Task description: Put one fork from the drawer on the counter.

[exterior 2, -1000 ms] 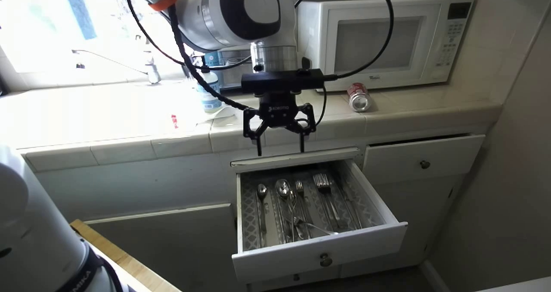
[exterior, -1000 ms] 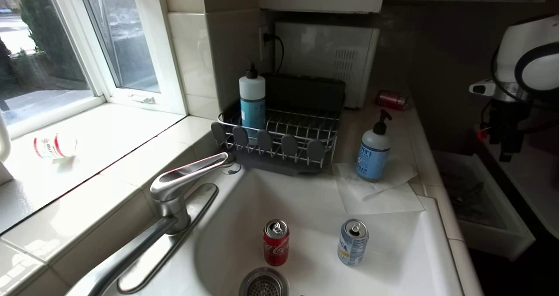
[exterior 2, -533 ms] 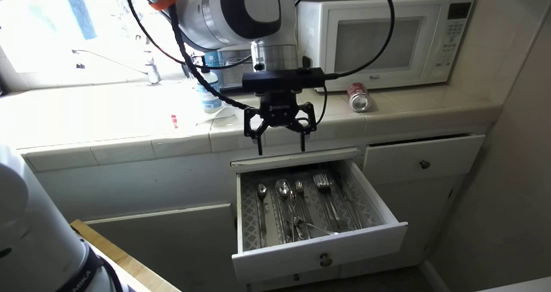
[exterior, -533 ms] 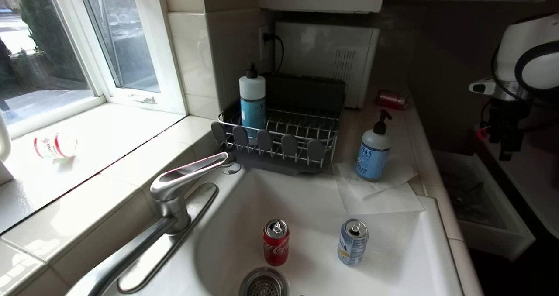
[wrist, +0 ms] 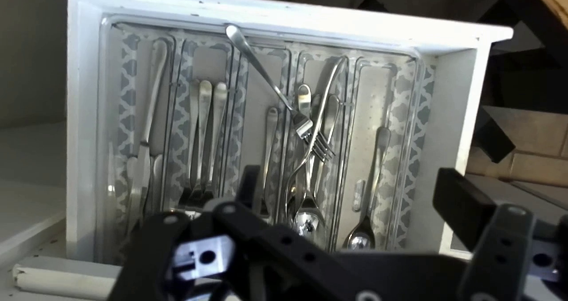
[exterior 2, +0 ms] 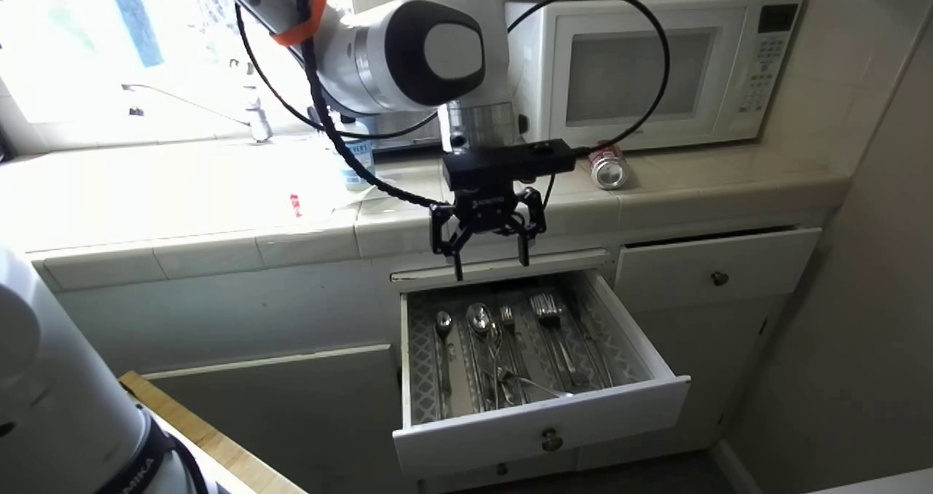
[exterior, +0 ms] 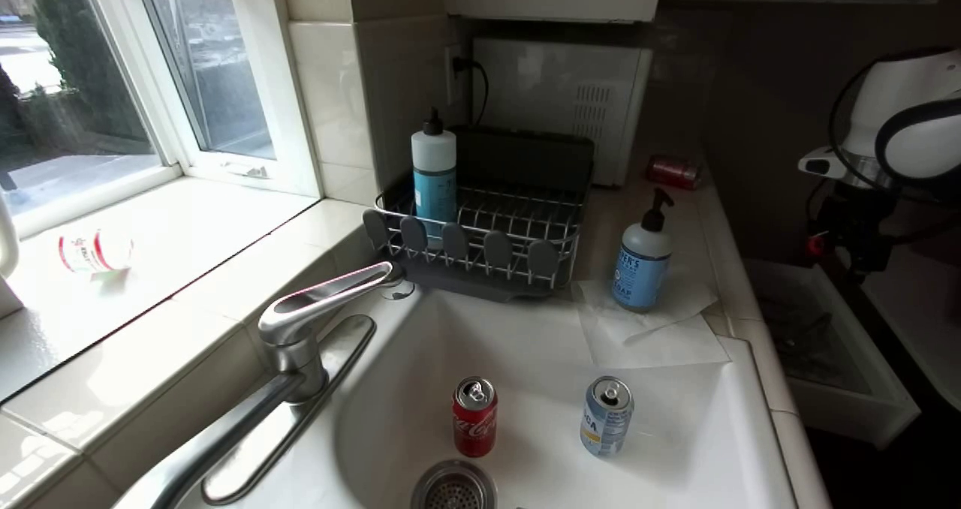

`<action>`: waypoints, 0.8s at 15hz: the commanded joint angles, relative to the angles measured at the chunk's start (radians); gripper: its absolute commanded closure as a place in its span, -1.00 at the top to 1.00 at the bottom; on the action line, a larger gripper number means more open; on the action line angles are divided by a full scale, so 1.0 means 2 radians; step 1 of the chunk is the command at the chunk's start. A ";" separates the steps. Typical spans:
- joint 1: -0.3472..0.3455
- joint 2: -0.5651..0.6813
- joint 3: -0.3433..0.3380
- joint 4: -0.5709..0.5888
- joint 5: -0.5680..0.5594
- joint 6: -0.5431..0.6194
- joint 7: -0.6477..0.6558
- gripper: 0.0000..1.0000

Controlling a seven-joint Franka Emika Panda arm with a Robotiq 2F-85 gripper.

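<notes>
The open drawer point(exterior 2: 474, 447) holds cutlery in a clear divided tray; it also shows in the wrist view point(wrist: 284, 14). One loose fork point(wrist: 262, 70) lies diagonally across the dividers, its tines over other cutlery; its handle point(exterior 2: 543, 388) shows near the drawer front. Several forks point(exterior 2: 547, 312) lie together in one compartment; their handles point(wrist: 204, 128) show in the wrist view, their heads partly hidden by my gripper. My gripper point(exterior 2: 490, 268) is open and empty above the drawer's back edge, fingers point(wrist: 348, 181) wide apart. The pale counter point(exterior 2: 168, 195) with the sink point(exterior: 525, 336) is behind it.
Spoons point(wrist: 361, 234) and knives point(wrist: 146, 159) share the drawer. On the counter are a soap bottle point(exterior: 640, 265), paper sheets point(exterior: 661, 344), a dish rack point(exterior: 518, 209), a microwave point(exterior 2: 641, 71) and a lying red can point(exterior 2: 607, 165). Two cans point(exterior: 475, 419) stand in the sink.
My gripper has moved slightly down and to the right in the exterior view of the drawer, and has tilted a little. It stays open. The drawer and cutlery have not moved.
</notes>
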 commanded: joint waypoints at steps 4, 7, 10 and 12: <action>-0.041 0.086 -0.021 -0.012 0.122 0.091 -0.247 1.00; -0.071 0.126 -0.013 0.004 0.169 0.095 -0.323 1.00; -0.083 0.115 -0.006 -0.001 0.154 0.091 -0.301 1.00; -0.092 0.128 -0.003 0.010 0.163 0.092 -0.306 1.00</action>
